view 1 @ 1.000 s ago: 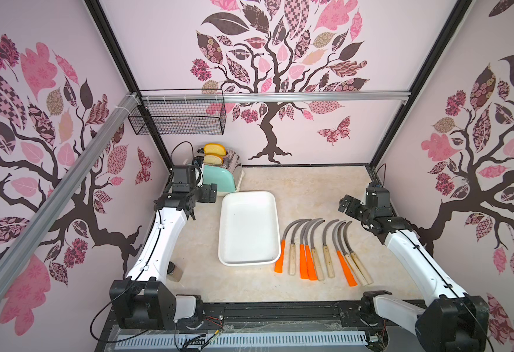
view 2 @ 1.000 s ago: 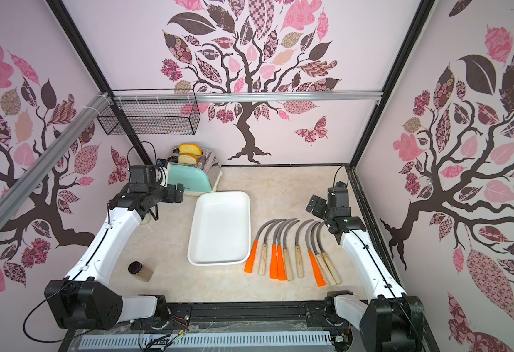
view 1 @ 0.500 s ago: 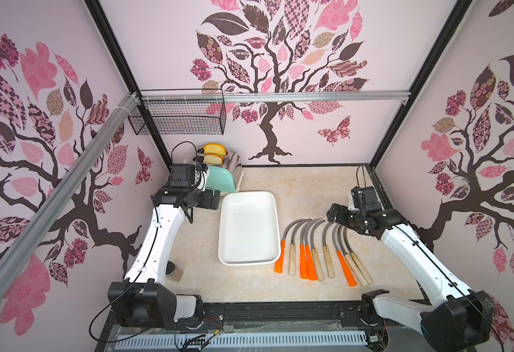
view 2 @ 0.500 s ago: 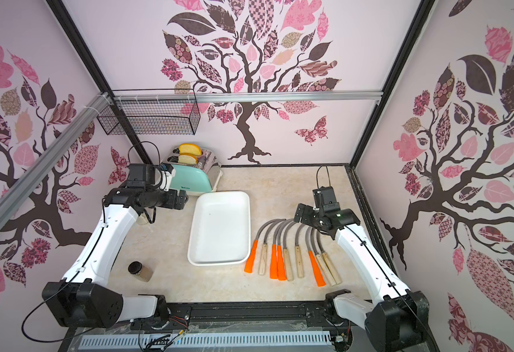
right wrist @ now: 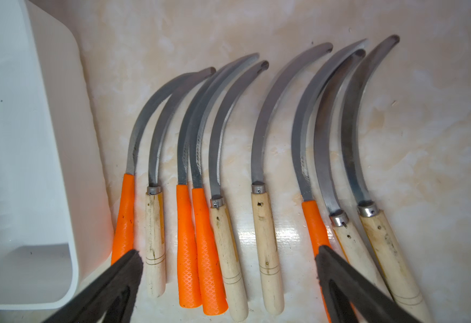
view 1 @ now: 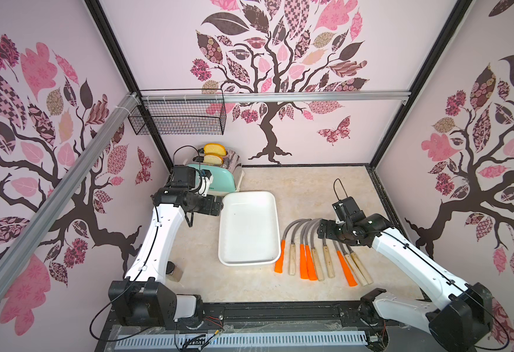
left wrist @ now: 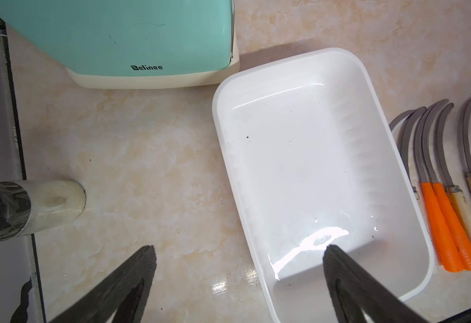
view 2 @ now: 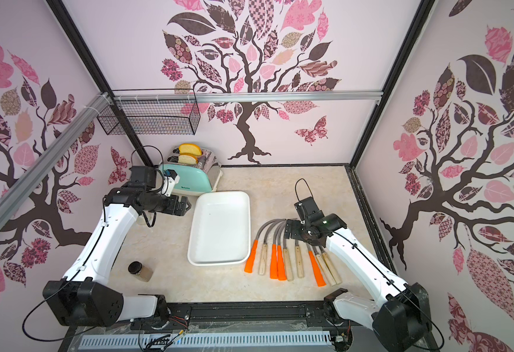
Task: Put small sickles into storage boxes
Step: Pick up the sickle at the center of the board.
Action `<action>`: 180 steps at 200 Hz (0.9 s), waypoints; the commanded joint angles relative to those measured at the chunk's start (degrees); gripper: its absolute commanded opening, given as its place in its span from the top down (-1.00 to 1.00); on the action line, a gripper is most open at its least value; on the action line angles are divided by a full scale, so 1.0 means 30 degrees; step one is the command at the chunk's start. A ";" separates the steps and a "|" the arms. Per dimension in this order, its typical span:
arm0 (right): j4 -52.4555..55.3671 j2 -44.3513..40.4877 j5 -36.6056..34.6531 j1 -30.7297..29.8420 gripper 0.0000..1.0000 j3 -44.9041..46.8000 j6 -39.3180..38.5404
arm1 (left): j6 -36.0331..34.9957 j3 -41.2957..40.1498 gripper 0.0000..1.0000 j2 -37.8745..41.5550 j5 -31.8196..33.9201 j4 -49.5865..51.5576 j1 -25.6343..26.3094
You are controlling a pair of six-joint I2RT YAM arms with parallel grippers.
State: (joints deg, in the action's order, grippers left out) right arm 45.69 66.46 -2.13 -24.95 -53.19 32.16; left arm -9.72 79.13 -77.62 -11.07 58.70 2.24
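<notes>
Both sets of jaws apart, empty: right gripper [right wrist: 230, 254] over the small sickles [right wrist: 266, 237], left gripper [left wrist: 239, 251] by the white tray [left wrist: 298, 153]. We should pinch the tray-side orange handle [right wrist: 123, 212] mid-length, clear of neighbours.

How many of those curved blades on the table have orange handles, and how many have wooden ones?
Orange-handled sickles: 4
Wooden-handled sickles: 5
Total: 9, all lying in a row beside the white tray, none inside it.
</notes>
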 commanded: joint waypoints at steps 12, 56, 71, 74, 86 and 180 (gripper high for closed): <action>0.0493 -0.0275 0.0276 -0.0153 -0.91 0.0306 0.0804 | -0.0374 0.0455 -0.96 -0.0305 -0.0384 0.0093 -0.0051; 0.0526 -0.0604 0.0593 -0.0281 -0.78 0.0853 0.1145 | -0.1673 0.0732 -0.96 -0.0388 -0.0336 0.0403 -0.0274; 0.0756 -0.0615 0.0628 -0.0367 -0.80 0.0931 0.1158 | -0.1857 0.0860 -0.96 -0.0442 -0.0756 0.0523 -0.0467; 0.0779 -0.0618 0.0638 -0.0393 -0.81 0.0941 0.1194 | -0.1877 0.0886 -0.96 -0.0460 -0.0810 0.0531 -0.0481; 0.0884 -0.0650 0.0593 -0.0459 -0.85 0.1058 0.1291 | -0.1859 0.0985 -0.95 -0.0463 -0.1058 0.0590 -0.0515; 0.1646 -0.0041 -0.0938 -0.0542 -0.99 -0.0884 0.1929 | -0.1625 0.2086 -0.96 -0.1067 -0.1664 0.0534 -0.0590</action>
State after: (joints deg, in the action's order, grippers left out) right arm 48.99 66.04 -2.39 -26.20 -51.03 36.42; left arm -14.02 82.72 -80.05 -15.31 59.92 0.73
